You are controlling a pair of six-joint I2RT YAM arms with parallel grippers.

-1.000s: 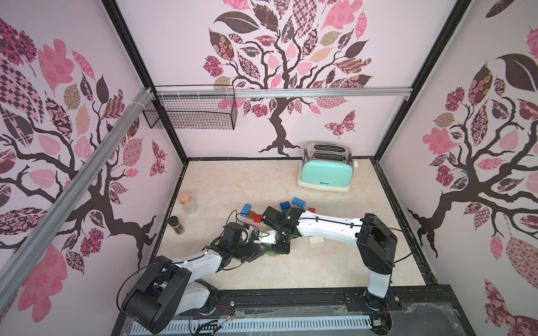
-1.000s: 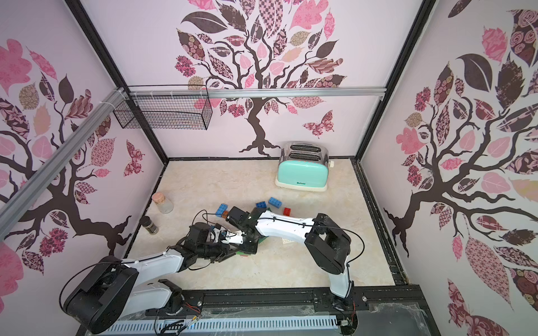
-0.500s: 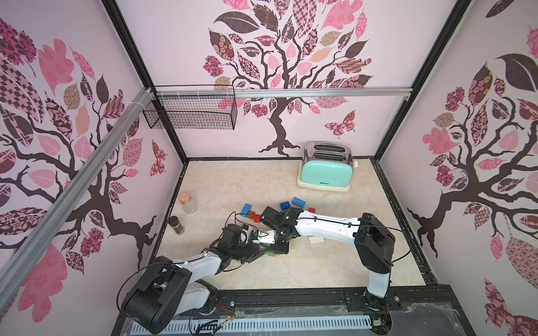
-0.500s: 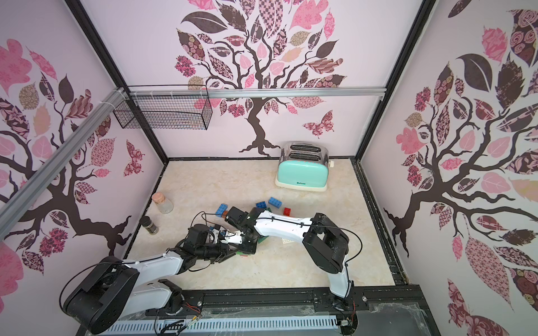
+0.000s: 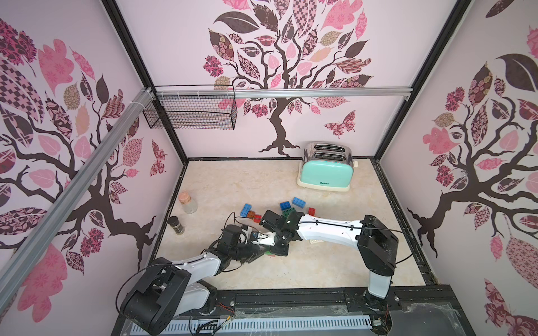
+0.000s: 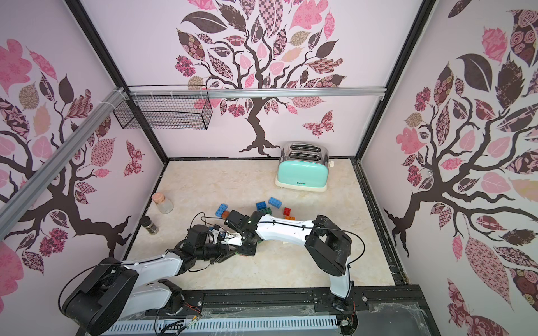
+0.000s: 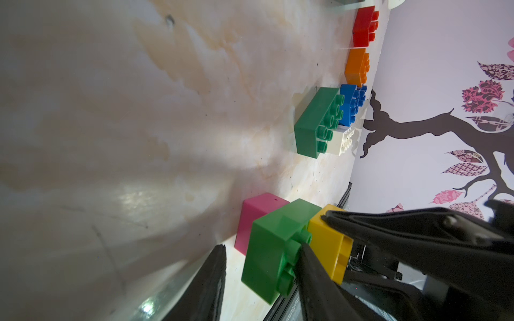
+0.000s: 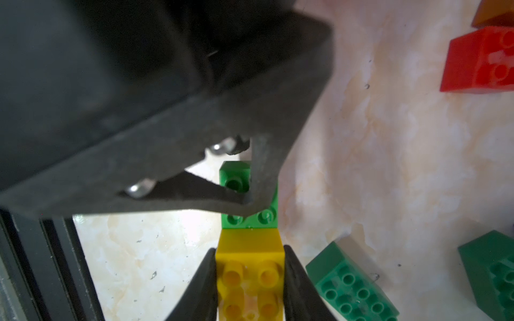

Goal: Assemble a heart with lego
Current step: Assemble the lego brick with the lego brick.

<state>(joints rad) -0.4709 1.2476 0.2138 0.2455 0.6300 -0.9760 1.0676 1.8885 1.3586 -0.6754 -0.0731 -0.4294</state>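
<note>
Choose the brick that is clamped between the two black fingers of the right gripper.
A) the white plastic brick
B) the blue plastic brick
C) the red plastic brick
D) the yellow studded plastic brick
D: in the right wrist view the right gripper has a finger pressed on each side of the yellow studded plastic brick, which sits against a light green plastic brick.

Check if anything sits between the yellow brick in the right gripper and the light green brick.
Nothing between them: the yellow brick already meets the light green brick. One finger of the left gripper lies on that brick's bare studs beside it, likely blocking further overlap.
</note>
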